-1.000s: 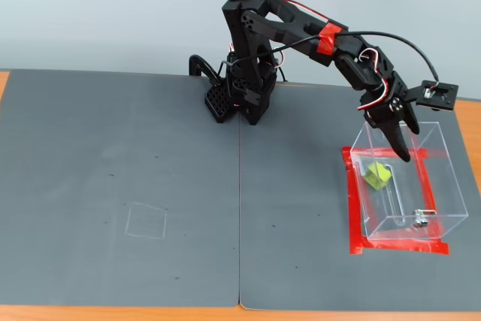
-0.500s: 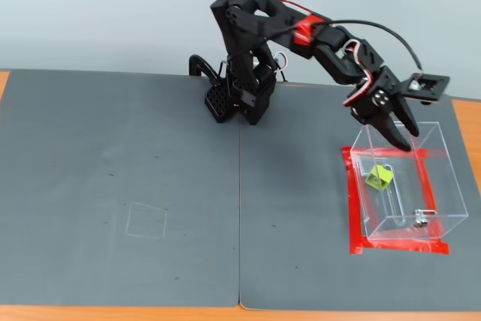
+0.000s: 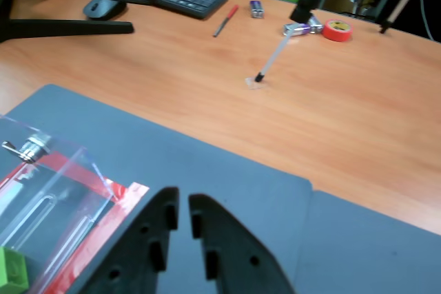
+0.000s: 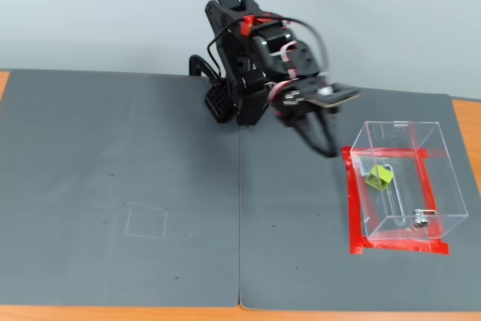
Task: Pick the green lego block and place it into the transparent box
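1 green lego block (image 4: 380, 177), in 1 transparent box (image 4: 443, 186)

In the fixed view, the transparent box (image 4: 409, 184) stands on the mat (image 4: 150, 186) near the right edge of the table (image 4: 466, 122), inside a taped square (image 4: 352, 201). The green lego block (image 4: 379, 177) lies inside the box, toward its left wall. The claw (image 4: 325, 148) hangs just left of the box, with the arm's base (image 4: 233, 95) behind it by the table's far edge. A faint outlined square (image 4: 146, 221) sits on the mat's left half.
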Tool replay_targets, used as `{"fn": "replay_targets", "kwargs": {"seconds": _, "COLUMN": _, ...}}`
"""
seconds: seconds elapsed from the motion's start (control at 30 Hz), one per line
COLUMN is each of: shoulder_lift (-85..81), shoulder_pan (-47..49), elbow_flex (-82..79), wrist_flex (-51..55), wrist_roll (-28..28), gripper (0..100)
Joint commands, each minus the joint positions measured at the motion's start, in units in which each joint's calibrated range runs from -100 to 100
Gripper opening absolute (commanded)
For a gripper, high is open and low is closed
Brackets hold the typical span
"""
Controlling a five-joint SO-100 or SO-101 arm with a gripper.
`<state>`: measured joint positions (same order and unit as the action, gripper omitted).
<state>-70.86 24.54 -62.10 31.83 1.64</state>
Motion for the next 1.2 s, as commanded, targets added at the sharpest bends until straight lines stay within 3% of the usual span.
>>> {"fn": "replay_targets", "kwargs": {"seconds": 0.0, "shoulder_lift": -11.1, "shoulder_pan": -3.1, "elbow_flex": -9.6, "wrist_flex": -1.0, "wrist_roll": 0.1, "gripper": 2}}
{"fn": "replay_targets", "kwargs": {"seconds": 0.2, "shoulder_lift": -27.6, "shoulder_pan": -9.0, "elbow_flex": -27.7, "wrist_flex": -0.4, "wrist_roll": 0.1, "gripper": 2}}
{"fn": "replay_targets", "kwargs": {"seconds": 0.53, "shoulder_lift": -28.5, "shoulder_pan": -17.5, "elbow_flex": -36.9, "wrist_flex": -0.2, "wrist_roll": 0.1, "gripper": 2}}
{"fn": "replay_targets", "kwargs": {"seconds": 0.93, "shoulder_lift": -28.6, "shoulder_pan": -19.8, "elbow_flex": -37.6, "wrist_flex": 14.1, "wrist_roll": 0.1, "gripper": 2}}
{"fn": "replay_targets", "kwargs": {"seconds": 1.17, "shoulder_lift": -28.6, "shoulder_pan": -19.8, "elbow_flex": -37.6, "wrist_flex": 17.0, "wrist_roll": 0.1, "gripper": 2}}
